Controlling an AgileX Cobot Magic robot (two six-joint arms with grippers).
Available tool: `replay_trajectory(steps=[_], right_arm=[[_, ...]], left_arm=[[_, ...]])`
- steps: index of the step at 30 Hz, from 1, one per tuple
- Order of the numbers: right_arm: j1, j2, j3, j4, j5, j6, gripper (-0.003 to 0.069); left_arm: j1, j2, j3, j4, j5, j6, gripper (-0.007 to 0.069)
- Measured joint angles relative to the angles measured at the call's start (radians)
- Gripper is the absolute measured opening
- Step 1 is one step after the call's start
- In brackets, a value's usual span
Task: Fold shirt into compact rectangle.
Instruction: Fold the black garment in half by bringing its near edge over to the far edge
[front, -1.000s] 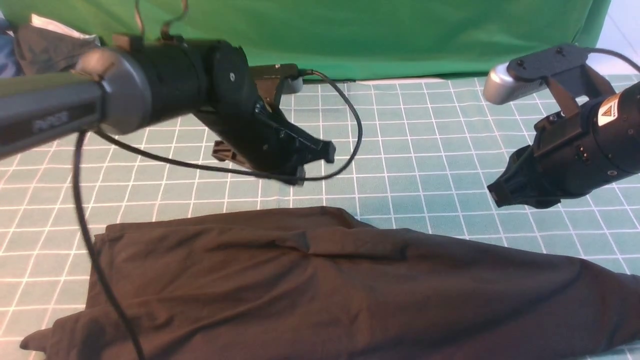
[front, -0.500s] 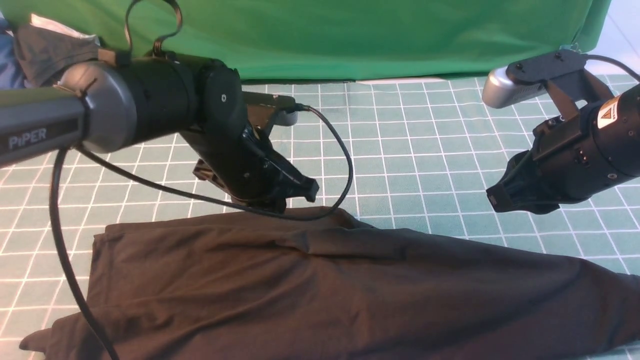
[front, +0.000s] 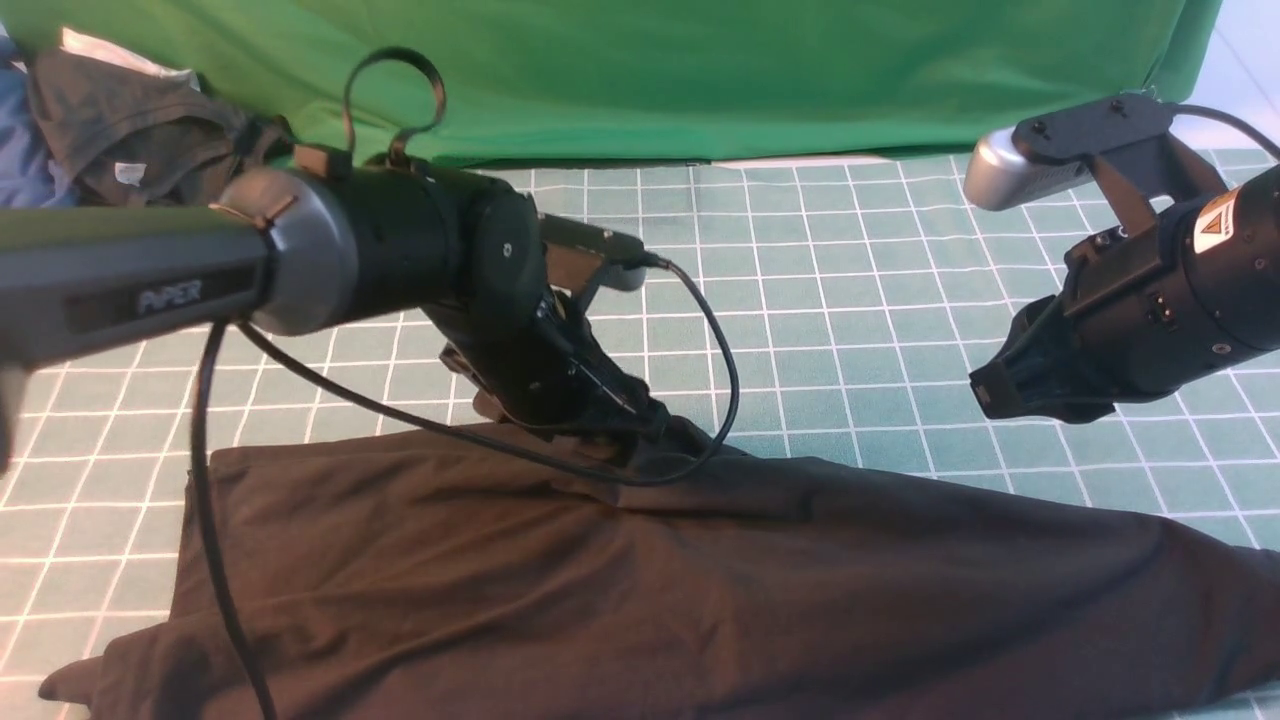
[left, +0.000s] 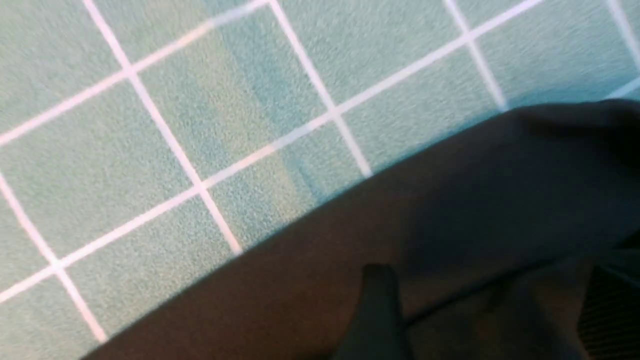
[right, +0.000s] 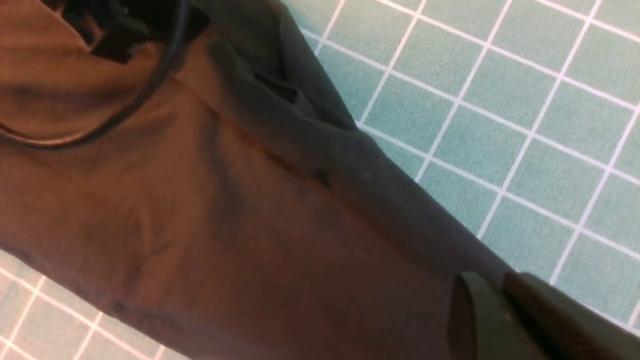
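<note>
Surface: a teal cutting mat (front: 850, 300) ruled with a white grid covers the whole table in view. A green cloth backdrop (front: 700, 70) closes off the far side.

Count: two arms, two grippers and one black shirt (front: 600, 580) on the mat. One dark garment (front: 130, 140) is heaped off the far left corner and bears a small grey tag (front: 128, 173). A blue patch sits just beside it; I cannot tell what it is. One black cable (front: 725, 370) loops from the left arm (front: 380, 250) down across the shirt's far edge.

Writing: pale "PiPER" lettering (front: 170, 297) on the left arm's grey link. The right arm (front: 1180, 300) carries a triangle warning label (front: 1215, 222) whose small print is unreadable.

Shirt: lies across the near half of the mat as a long band, running from the left to the front view's right edge. The upturned side is plain black and creased, with a folded ridge along the far edge near the middle.

Left gripper (front: 630, 432): down at the shirt's far edge near the middle. The left wrist view shows its fingers (left: 377, 310) well apart with cloth lying between — jaws wide, nothing clamped.

Right gripper (front: 985, 395): hangs over bare mat beyond the shirt's far edge on the right — jaws pressed together, empty.
</note>
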Motion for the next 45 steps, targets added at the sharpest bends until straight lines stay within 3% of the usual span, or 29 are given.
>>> replay_trajectory(steps=[5, 8, 10, 11, 14, 17, 27, 35, 45], right_arm=[[0.0, 0.0, 0.0, 0.0, 0.0, 0.0, 0.0073], [0.0, 0.0, 0.0, 0.0, 0.0, 0.0, 0.0076], [0.0, 0.0, 0.0, 0.0, 0.0, 0.0, 0.0077], [0.0, 0.0, 0.0, 0.0, 0.0, 0.0, 0.0077], [0.0, 0.0, 0.0, 0.0, 0.0, 0.0, 0.008], [0.0, 0.0, 0.0, 0.0, 0.0, -0.001, 0.0082], [0.0, 0.0, 0.0, 0.0, -0.016, -0.019, 0.0082], [0.0, 0.0, 0.0, 0.0, -0.04, -0.02, 0.0082], [0.0, 0.0, 0.0, 0.0, -0.052, -0.02, 0.0082]], left_arm=[[0.0, 0.024, 0.0, 0.0, 0.001, 0.001, 0.0526], [0.0, 0.029, 0.0, 0.0, 0.003, 0.001, 0.0442], [0.0, 0.031, 0.0, 0.0, 0.008, 0.005, 0.0326], [0.0, 0.031, 0.0, 0.0, 0.009, 0.006, 0.0314], [0.0, 0.032, -0.001, 0.002, 0.021, 0.012, 0.0104], [0.0, 0.032, -0.026, 0.008, 0.056, 0.021, 0.0021], [0.0, -0.003, -0.113, 0.031, 0.11, 0.023, 0.0012], [0.0, -0.003, -0.132, 0.138, 0.015, 0.022, 0.0012], [0.0, -0.008, -0.132, 0.057, 0.076, 0.057, 0.0013]])
